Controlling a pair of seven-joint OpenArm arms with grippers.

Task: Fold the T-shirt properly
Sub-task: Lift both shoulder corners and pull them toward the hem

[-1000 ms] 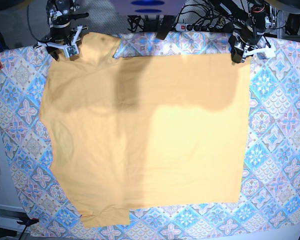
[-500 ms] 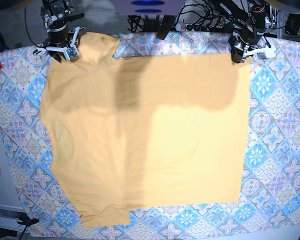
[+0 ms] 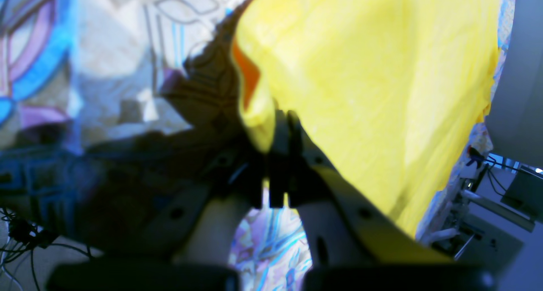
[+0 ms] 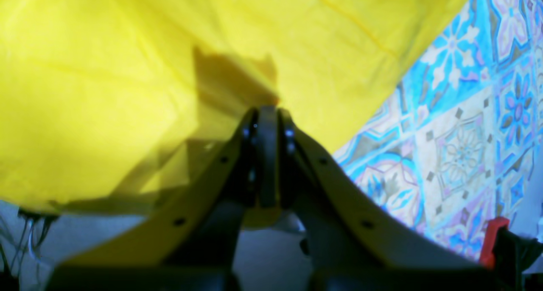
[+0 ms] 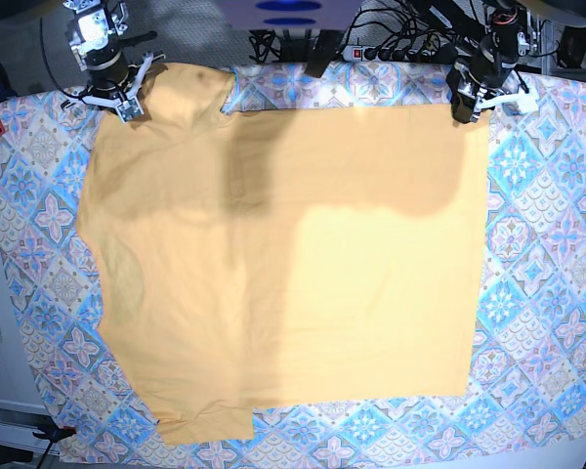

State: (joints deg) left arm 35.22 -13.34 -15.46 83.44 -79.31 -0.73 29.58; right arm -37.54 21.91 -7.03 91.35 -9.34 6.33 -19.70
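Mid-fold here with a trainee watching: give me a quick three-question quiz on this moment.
1. True or false: the left gripper is shut on the T-shirt.
2. In the base view, the right gripper sits at the shirt's: A) top left corner, B) bottom edge, C) centre?
3. What lies under the shirt?

Key: 1 true. 2 A. 3 the patterned tablecloth.

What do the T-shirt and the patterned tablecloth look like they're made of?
T-shirt: looks like thin, matte knit cloth, probably cotton; it lies flat with soft creases. Tablecloth: flat printed tile pattern, smooth and slightly wrinkled; woven fabric or coated cloth, hard to say which.
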